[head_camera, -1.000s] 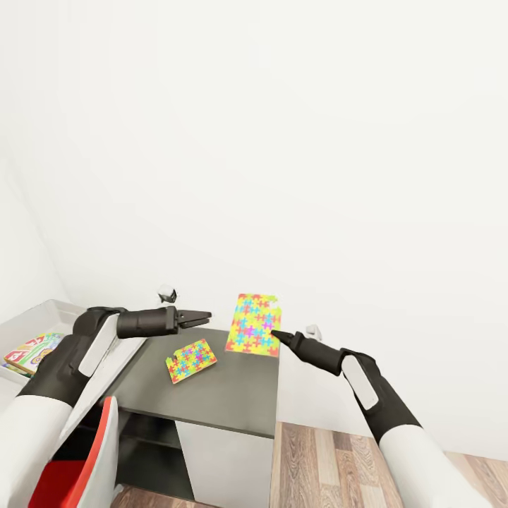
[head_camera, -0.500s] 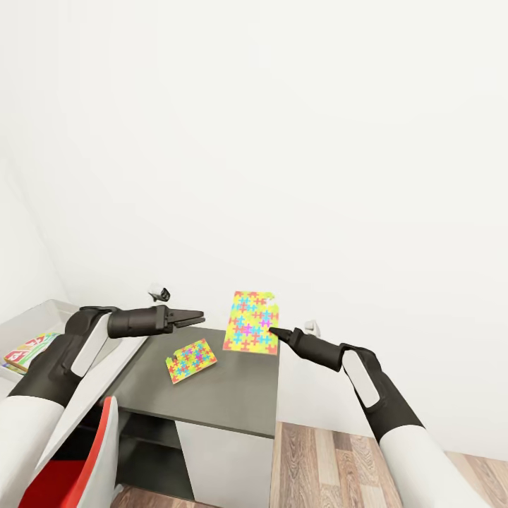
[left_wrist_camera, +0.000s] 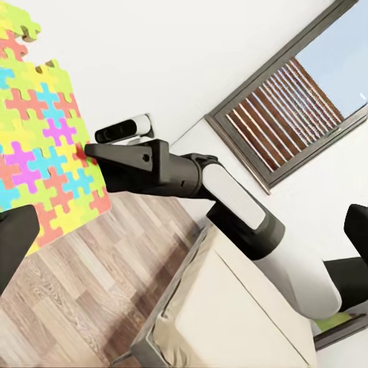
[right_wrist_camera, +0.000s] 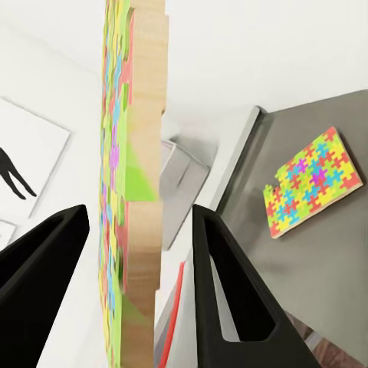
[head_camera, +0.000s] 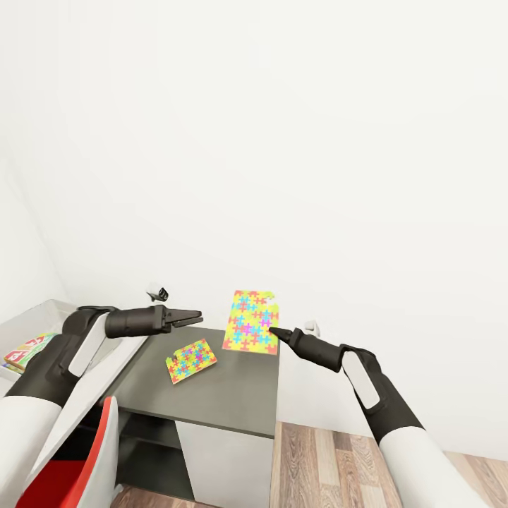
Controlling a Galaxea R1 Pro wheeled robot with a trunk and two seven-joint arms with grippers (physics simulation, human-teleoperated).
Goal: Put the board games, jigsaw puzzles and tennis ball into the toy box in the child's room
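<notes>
**Larger puzzle panel held upright at right gripper, above cabinet top**

Right gripper (head_camera: 274, 330) extended forward over the right edge of the dark grey cabinet top (head_camera: 233, 395). Larger jigsaw puzzle (head_camera: 250, 322) standing upright off the surface, right edge meeting the gripper tips. Right wrist view: panel (right_wrist_camera: 134, 176) seen edge-on, wooden backing visible, between the two black fingers (right_wrist_camera: 230, 291); gaps visible on both sides at the level seen, so clamped or merely straddled cannot be told.

Left gripper (head_camera: 195, 316) held out level above the cabinet top, left of the raised panel and apart from it. Tips look close together in head view, nothing between them; clenched or released cannot be told for certain. Left wrist view: coloured face of the raised panel (left_wrist_camera: 34, 153), with the right arm's black fingers at its edge.

Smaller jigsaw puzzle (head_camera: 190, 360) lying flat on the cabinet top, below and slightly forward of the left gripper, untouched; also visible flat in right wrist view (right_wrist_camera: 310, 184).

Toy box (head_camera: 42, 317) at far left on the pale table, a colourful board game (head_camera: 27, 351) inside it. Red chair (head_camera: 85, 466) at lower left. Wood plank floor (head_camera: 331, 458) to the right of the cabinet. Beige bed (left_wrist_camera: 222, 314) and dark-framed window (left_wrist_camera: 299, 100) in left wrist view.
</notes>
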